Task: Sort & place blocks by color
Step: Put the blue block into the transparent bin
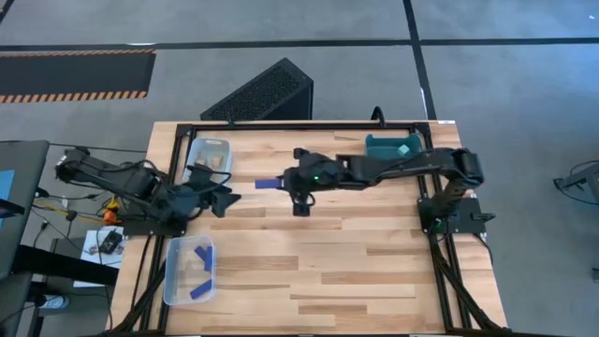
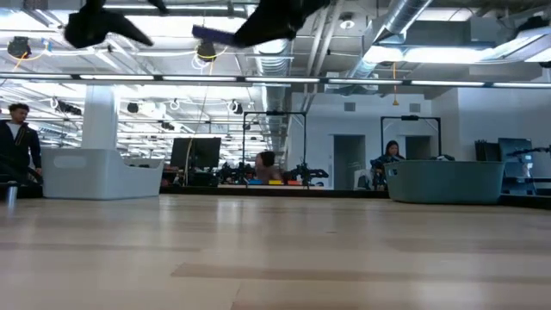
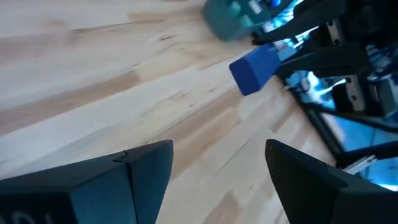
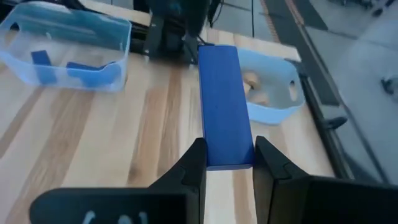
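My right gripper (image 1: pixel 286 183) reaches from the table's right to its middle, high above the wood, shut on a dark blue oblong block (image 1: pixel 270 183). The block also shows in the low view (image 2: pixel 211 34) and the left wrist view (image 3: pixel 255 68). My left gripper (image 1: pixel 223 198) hovers open at the table's left, and nothing is between its fingers (image 3: pixel 149 162). More blue blocks (image 4: pixel 42 62) lie in the near-left clear bin (image 1: pixel 190 270). Tan bits (image 4: pixel 252 79) lie in the far-left clear bin (image 1: pixel 208 154). My right gripper pinches the blue block's end nearest the wrist (image 4: pixel 227 155) between its two fingers, one on each long side. The fingers come from the table's right, slanting a little downward. The block sticks out beyond the fingertips in line with them, toward the table's left. It is lifted clear of the table.
A teal bin (image 1: pixel 393 147) with a cyan cube inside stands at the far right, under the right arm. Bare wood (image 1: pixel 337 271) spreads over the table's middle and near side. A dark perforated box (image 1: pixel 267 92) lies beyond the far edge. People show in the room behind.
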### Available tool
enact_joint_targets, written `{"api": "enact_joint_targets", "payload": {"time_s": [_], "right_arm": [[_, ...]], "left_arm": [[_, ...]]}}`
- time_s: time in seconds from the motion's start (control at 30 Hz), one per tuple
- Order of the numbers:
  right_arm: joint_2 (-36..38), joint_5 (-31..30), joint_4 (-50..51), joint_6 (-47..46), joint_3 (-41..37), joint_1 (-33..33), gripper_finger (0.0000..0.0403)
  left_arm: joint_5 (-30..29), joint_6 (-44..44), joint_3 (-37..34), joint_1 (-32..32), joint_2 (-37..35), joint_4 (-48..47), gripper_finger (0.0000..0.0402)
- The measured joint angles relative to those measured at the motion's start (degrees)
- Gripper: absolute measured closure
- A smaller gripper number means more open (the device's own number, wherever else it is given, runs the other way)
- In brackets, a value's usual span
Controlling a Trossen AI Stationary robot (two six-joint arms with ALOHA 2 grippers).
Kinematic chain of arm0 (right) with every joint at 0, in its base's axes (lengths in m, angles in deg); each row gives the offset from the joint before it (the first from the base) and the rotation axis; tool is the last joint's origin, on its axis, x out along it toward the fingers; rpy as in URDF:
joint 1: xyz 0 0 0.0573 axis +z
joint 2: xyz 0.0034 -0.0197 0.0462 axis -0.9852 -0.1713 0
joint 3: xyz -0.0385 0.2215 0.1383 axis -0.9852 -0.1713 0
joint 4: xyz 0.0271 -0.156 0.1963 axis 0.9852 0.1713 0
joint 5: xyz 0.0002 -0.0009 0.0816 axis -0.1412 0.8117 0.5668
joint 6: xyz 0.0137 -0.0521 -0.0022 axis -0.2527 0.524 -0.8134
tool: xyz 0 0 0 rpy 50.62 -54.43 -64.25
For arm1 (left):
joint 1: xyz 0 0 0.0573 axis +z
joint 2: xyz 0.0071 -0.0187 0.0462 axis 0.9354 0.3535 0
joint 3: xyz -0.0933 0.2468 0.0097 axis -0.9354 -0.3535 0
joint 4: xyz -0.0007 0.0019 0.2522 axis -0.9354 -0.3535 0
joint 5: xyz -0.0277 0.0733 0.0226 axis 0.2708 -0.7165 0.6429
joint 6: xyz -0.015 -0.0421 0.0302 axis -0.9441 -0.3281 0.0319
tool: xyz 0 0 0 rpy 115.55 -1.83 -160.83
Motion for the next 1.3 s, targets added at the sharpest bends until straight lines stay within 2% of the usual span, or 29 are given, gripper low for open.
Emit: {"api": "enact_joint_targets", "payload": {"time_s": [0.27,0.4,0.53,0.73,0.97,1.03,1.13,1.3], "right_arm": [[3.18,-1.99,-1.69,5.22,-0.37,3.41,0.0325],[3.53,-3.29,-1.74,5.38,-0.41,3.73,0.0325],[3.57,-4.8,-2.07,5.55,-0.41,4.44,0.0325],[3.57,-9.21,-3.54,9.19,-0.41,5.69,0.0325],[3.57,-13.15,-4.07,9.74,-0.41,6.33,0.0325],[3.57,-13.64,-4.32,9.99,-0.41,6.29,0.0325],[3.56,-14.57,-4.84,8.81,-0.41,6.2,0.0292],[3.5,-18.2,-5.17,-2.91,-0.39,5.96,0.0194]], "left_arm": [[5.03,8.94,0.04,5.42,2.69,15.9,0.0159],[5.45,10.6,0.02,7.73,3.24,18.87,0.0159],[10.01,12.05,0.02,10.27,4.35,21.4,0.0169],[18.09,15.33,-0.02,13.74,7.13,24.99,0.0231],[25.79,21.3,0.0,17.99,7.81,29.61,0.0355],[27.49,23.53,0.0,19.34,7.35,29.18,0.0371],[29.7,26.14,0.0,22.07,7.01,28.87,0.0371],[30.19,32.4,0.0,25.51,6.94,23.02,0.0372]]}}
